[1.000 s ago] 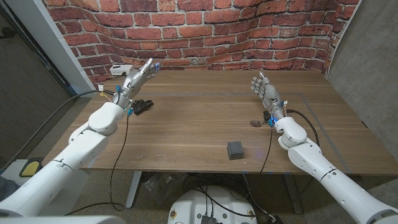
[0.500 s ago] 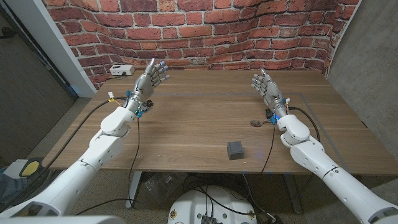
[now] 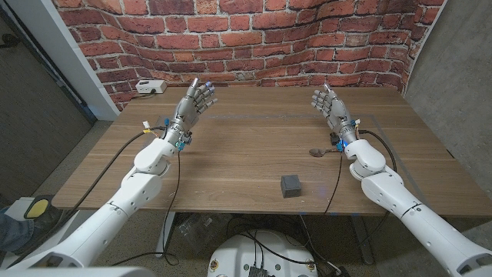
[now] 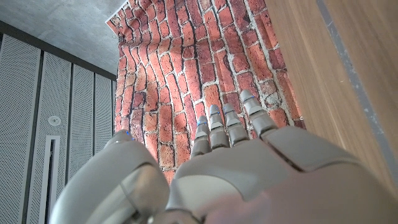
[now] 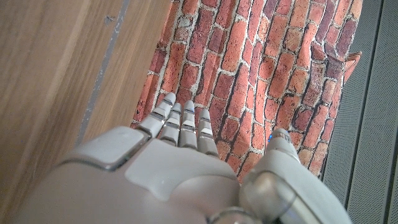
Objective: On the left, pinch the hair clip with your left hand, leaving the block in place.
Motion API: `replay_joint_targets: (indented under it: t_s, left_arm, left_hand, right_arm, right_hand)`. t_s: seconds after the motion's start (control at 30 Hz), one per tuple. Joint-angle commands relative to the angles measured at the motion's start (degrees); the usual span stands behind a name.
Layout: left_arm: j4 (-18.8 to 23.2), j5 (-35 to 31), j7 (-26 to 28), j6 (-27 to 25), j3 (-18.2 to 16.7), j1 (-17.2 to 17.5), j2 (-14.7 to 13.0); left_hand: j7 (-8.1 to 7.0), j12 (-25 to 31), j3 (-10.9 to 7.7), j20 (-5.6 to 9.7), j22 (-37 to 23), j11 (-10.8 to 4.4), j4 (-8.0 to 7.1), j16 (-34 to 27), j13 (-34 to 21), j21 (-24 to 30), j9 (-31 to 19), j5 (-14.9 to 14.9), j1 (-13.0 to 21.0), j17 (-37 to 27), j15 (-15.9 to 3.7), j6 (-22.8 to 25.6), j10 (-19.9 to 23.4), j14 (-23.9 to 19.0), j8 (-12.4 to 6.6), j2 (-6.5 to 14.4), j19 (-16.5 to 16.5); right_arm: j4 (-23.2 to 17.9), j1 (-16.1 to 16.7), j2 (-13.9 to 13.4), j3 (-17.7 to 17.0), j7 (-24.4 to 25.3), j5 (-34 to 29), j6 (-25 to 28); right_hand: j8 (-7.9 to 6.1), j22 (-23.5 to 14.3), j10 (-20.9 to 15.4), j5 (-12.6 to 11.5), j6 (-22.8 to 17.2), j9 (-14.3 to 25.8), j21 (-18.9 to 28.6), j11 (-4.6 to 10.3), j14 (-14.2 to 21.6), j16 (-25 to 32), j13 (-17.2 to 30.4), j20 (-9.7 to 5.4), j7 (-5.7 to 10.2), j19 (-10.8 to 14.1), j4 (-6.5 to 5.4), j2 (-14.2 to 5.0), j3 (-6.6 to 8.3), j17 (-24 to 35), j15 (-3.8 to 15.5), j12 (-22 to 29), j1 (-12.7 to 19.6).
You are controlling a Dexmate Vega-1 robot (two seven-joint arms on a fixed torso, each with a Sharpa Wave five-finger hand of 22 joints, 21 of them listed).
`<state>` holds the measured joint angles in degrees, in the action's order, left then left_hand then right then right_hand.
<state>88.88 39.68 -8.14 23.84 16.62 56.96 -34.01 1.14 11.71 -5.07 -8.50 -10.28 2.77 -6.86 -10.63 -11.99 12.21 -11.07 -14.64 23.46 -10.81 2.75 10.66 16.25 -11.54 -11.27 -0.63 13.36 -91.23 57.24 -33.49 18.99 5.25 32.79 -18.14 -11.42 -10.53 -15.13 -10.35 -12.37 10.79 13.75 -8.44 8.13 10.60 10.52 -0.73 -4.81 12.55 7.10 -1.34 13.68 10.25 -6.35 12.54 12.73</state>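
My left hand (image 3: 195, 101) is raised over the table's far left part, fingers apart and pointing toward the brick wall, with nothing in it. In the left wrist view the palm of the same hand (image 4: 236, 168) shows in front of the bricks. The left wrist and forearm hide the table surface just beneath them, hair clip included. A small dark grey block (image 3: 290, 185) sits near the front edge, right of centre, far from both hands. Over the right side my right hand (image 3: 329, 108) stands upright, open and empty; its palm (image 5: 161, 171) fills the lower part of the right wrist view.
A white box (image 3: 148, 87) lies at the back left corner by the wall. A small dark object (image 3: 317, 152) lies on the wood beside my right wrist. The wooden table (image 3: 246, 154) is bare in its middle. Cables trail from both wrists.
My left arm swung right and forward, and its wrist now covers the spot where the black hair clip lay a second ago. The right hand shifted only slightly. The block stayed put.
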Motion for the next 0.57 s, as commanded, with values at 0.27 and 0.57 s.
replay_joint_targets:
  t_s: [0.27,0.57]
  left_arm:
    - [-0.2,0.2,2.2,-1.2,1.0,1.1,0.1]
    - [-1.0,0.4,1.8,-1.0,1.2,0.5,0.4]
  left_hand:
    - [0.16,0.2,0.49,1.65,-0.2,0.29,0.0,-0.2,0.0,-0.6,0.0,0.0,0.1,-0.1,-0.54,0.4,0.3,0.3,-0.38,0.6,-1.5]
    - [0.25,0.2,0.58,2.04,-0.2,0.42,0.02,-0.2,0.0,-0.8,0.0,0.1,0.1,0.0,-0.62,0.6,0.2,0.5,-0.41,0.7,-2.2]
  right_arm:
    - [0.9,0.5,0.9,0.2,-0.7,0.4,-1.5]
    - [1.2,0.4,1.4,0.4,-0.3,0.6,-1.3]
  right_hand:
    - [-0.02,-0.1,-0.4,0.0,-0.4,0.2,-0.1,-0.14,0.3,0.1,0.2,0.17,-0.39,0.6,-0.05,0.09,-0.03,0.3,-0.08,0.0,-0.2]
    - [0.01,-0.1,-0.5,0.0,-0.4,0.2,-0.1,-0.09,0.3,0.0,0.2,0.19,-0.34,0.6,-0.05,0.09,-0.06,0.3,-0.09,0.0,-0.2]
